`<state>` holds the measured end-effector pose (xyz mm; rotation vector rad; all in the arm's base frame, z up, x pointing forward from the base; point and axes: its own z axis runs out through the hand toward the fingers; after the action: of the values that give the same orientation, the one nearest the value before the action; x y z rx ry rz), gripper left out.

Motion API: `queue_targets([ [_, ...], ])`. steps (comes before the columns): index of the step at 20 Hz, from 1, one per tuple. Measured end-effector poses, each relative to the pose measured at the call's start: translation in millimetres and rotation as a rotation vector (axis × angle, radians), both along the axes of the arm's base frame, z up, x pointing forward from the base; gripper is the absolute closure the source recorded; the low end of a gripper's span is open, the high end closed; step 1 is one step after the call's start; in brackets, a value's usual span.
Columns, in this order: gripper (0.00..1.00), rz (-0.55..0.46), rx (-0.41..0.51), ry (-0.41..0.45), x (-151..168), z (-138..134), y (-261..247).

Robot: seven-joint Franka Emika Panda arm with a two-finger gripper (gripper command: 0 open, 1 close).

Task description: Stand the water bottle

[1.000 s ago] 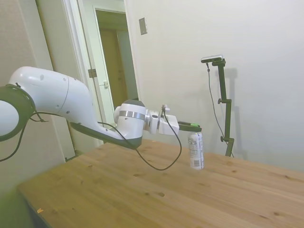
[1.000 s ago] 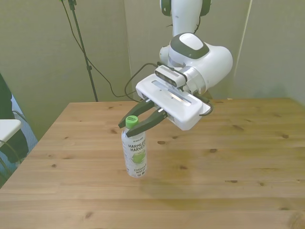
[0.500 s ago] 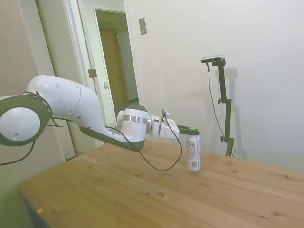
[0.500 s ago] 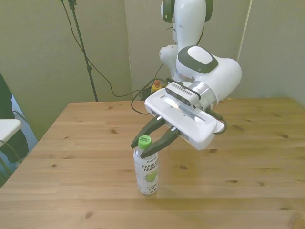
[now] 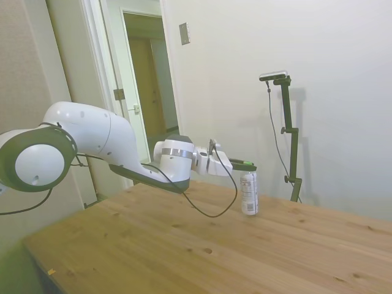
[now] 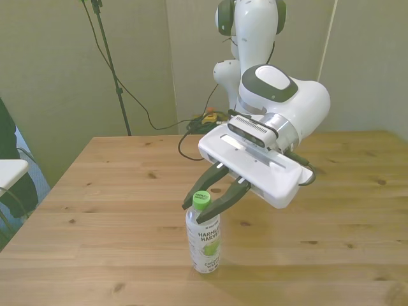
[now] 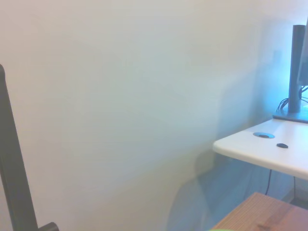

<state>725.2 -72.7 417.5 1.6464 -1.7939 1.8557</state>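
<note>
The water bottle (image 6: 204,243) is upright, a slim clear bottle with a white printed label and a bright green cap (image 6: 202,198). Its base rests on or just above the wooden table (image 6: 95,210) near the front edge in the front view. My gripper (image 6: 196,211) reaches out nearly level, and its two dark fingers close on the bottle's neck just under the cap. In the side view the bottle (image 5: 249,195) stands upright under the gripper (image 5: 247,166), which reaches in level from the left. The wrist view shows mostly a pale wall.
A doorway (image 5: 147,86) and pale walls stand behind the table in the side view. The wrist view catches a white desk (image 7: 269,149) beyond the wooden table's corner (image 7: 260,216). Dark cables (image 6: 191,127) hang behind the table's far edge.
The arm has carried the upright bottle toward the front edge and the front view's right, and has lowered it to the tabletop. The fingers have stayed shut at the cap.
</note>
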Motion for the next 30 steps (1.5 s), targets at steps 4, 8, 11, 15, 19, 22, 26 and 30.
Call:
queue_targets([
  [4,1.00,0.002,0.001,0.011,1,-9,1],
  [8,0.00,0.009,0.002,0.014,2,-10,2],
  [11,0.00,0.010,0.002,0.014,2,-10,2],
  [15,0.00,0.013,0.003,0.014,2,-10,2],
  [19,0.00,0.019,0.006,0.015,2,-10,3],
  [22,0.00,0.020,0.007,0.012,1,-8,3],
  [26,0.00,0.027,0.012,0.004,-2,0,5],
  [30,0.00,0.051,0.075,0.027,-27,8,12],
])
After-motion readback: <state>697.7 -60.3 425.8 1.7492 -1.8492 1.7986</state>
